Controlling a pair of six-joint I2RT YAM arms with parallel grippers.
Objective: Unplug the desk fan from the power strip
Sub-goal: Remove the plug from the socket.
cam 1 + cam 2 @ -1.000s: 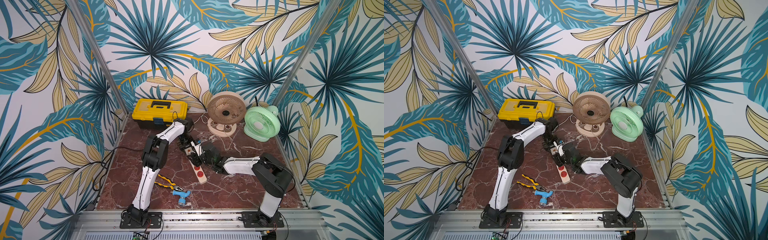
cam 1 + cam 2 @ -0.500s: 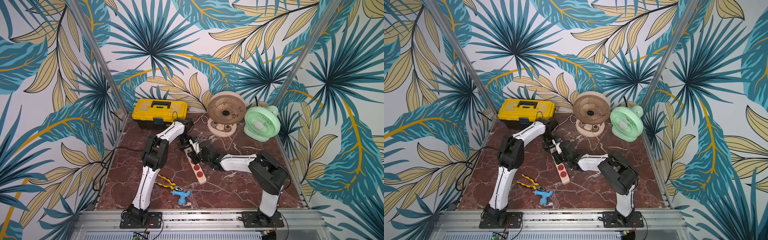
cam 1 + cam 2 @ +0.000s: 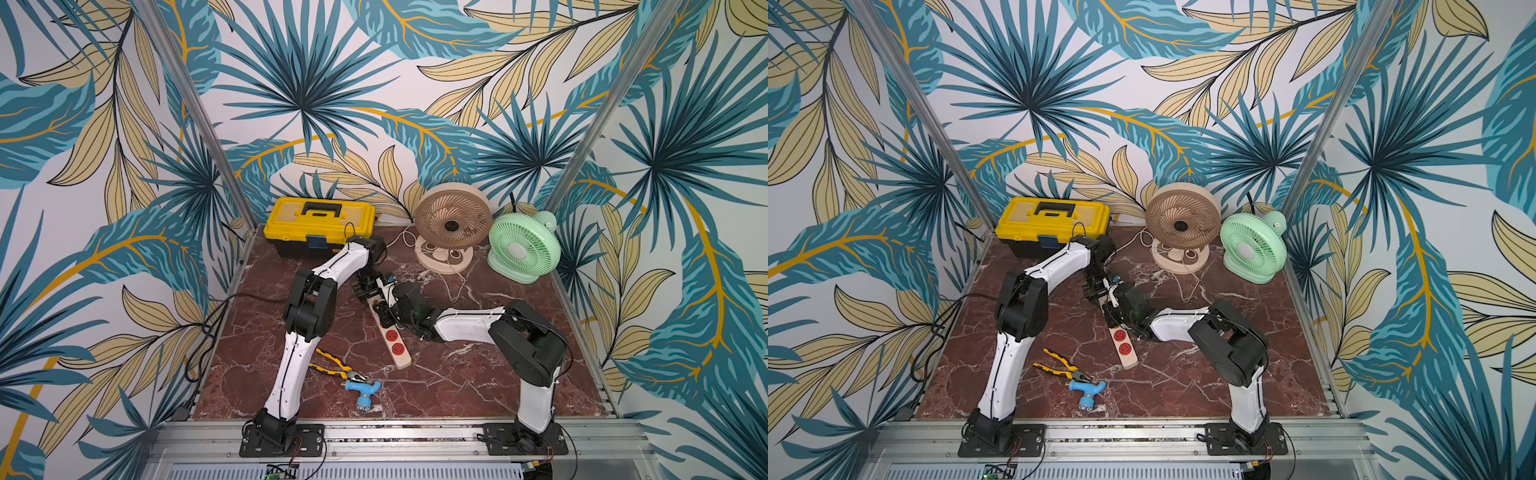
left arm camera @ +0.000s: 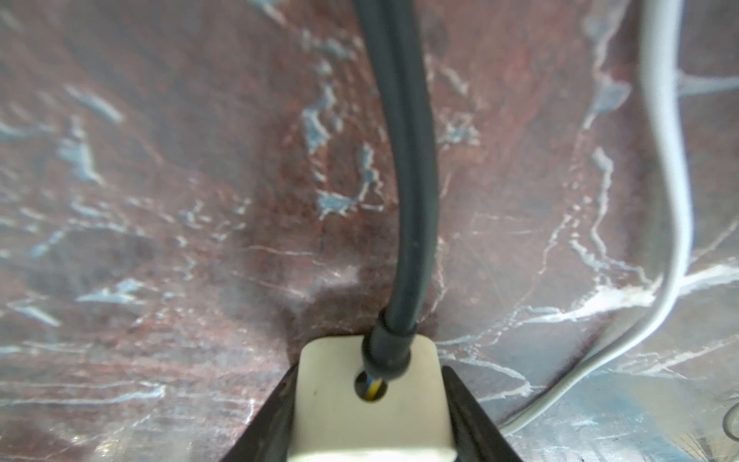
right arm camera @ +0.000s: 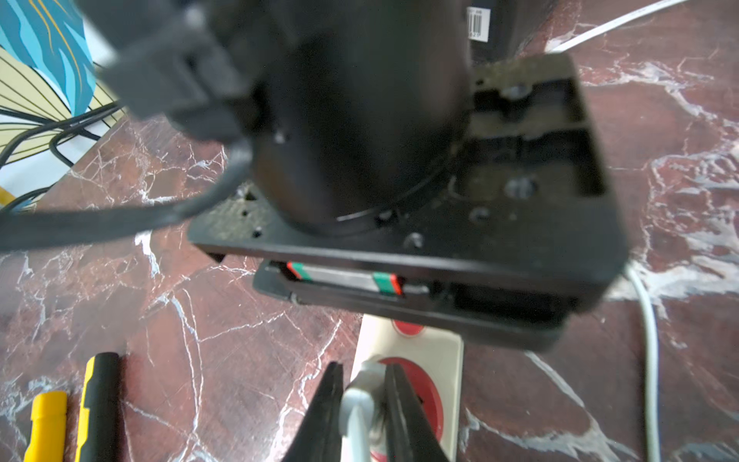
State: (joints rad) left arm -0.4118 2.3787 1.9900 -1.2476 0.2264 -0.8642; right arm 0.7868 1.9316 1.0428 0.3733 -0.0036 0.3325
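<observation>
The cream power strip [image 3: 397, 349] with red sockets lies slantwise on the marble in both top views [image 3: 1125, 353]. My left gripper [image 4: 370, 372] is shut on its far end [image 4: 360, 416], where the dark cord [image 4: 408, 180] comes out. My right gripper [image 5: 363, 370] is shut on a white plug [image 5: 360, 400] that sits in a red socket [image 5: 424, 396] of the strip. In a top view the two grippers are close together, left [image 3: 365, 286] and right [image 3: 384, 309]. The beige desk fan [image 3: 453, 226] stands at the back, and a white cable [image 3: 451, 282] runs from its base towards the strip.
A green fan [image 3: 523, 247] stands beside the beige one at the back right. A yellow toolbox [image 3: 318, 224] sits at the back left. Yellow-handled pliers [image 3: 336, 365] and a blue tap fitting [image 3: 361, 390] lie near the front. A white cable [image 4: 672, 160] trails beside the strip.
My right gripper has slid a little along the strip towards the left gripper and its fingers have closed on the white plug. The left arm has not moved.
</observation>
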